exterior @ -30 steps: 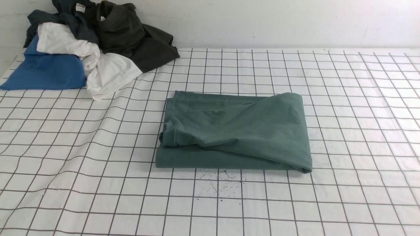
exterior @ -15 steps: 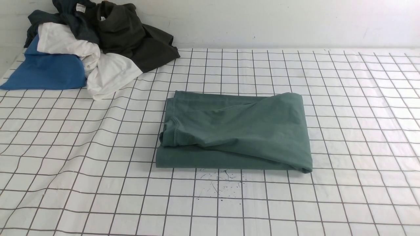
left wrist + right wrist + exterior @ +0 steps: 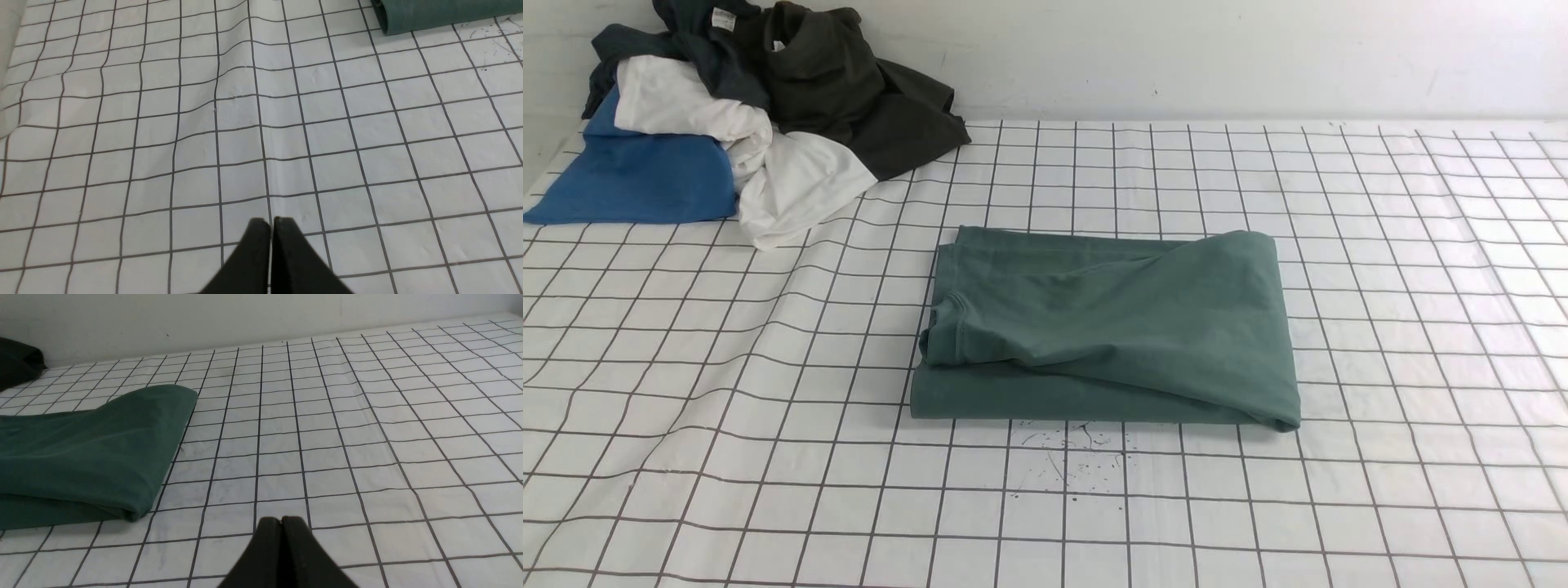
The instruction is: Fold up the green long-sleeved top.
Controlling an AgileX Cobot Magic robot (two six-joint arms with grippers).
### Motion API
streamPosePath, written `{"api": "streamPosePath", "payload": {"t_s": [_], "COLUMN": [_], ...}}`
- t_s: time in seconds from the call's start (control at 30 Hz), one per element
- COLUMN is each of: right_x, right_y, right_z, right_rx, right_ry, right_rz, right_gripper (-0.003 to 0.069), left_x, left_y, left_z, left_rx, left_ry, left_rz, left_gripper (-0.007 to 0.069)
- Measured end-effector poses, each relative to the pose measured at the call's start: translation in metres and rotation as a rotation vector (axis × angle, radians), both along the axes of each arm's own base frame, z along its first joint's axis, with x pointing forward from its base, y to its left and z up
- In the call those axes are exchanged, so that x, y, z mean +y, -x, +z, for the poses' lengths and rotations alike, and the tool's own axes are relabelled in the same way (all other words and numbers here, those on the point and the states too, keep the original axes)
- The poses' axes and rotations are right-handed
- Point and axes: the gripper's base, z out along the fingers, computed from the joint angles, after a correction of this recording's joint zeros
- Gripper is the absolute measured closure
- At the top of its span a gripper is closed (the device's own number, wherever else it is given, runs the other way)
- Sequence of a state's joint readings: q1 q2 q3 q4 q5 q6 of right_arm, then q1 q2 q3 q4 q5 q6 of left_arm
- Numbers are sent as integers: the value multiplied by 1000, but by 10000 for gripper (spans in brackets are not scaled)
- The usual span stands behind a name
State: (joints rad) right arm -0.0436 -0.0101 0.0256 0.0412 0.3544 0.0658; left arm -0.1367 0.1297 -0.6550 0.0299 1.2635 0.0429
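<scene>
Both grippers (left gripper (image 3: 271,222), right gripper (image 3: 282,520)) are closed, empty, apart from the folded green top (image 3: 1111,327).

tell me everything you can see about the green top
The green top is a plain, dull green, soft knit fabric, folded into a rough rectangle of several layers. It lies flat near the middle of the checked cloth. A stitched hem edge shows on its left side, and the upper layer sits slightly rumpled. Neither gripper touches it.
</scene>
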Motion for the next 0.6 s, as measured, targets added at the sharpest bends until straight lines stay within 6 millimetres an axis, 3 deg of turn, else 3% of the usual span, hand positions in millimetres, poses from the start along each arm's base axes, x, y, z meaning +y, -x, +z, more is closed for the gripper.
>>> {"api": "streamPosePath", "payload": {"t_s": [0.6], "right_x": [0], "right_y": [0], "right_z": [0], "right_rx": [2], "right_ry": [-1], "right_rz": [0], "right_gripper": [673], "left_x": [-1], "left_y": [-7], "left_z": [-7], "left_rx": [-8], "left_ry": [7], "left_rz": [7], "left_gripper": [631]}}
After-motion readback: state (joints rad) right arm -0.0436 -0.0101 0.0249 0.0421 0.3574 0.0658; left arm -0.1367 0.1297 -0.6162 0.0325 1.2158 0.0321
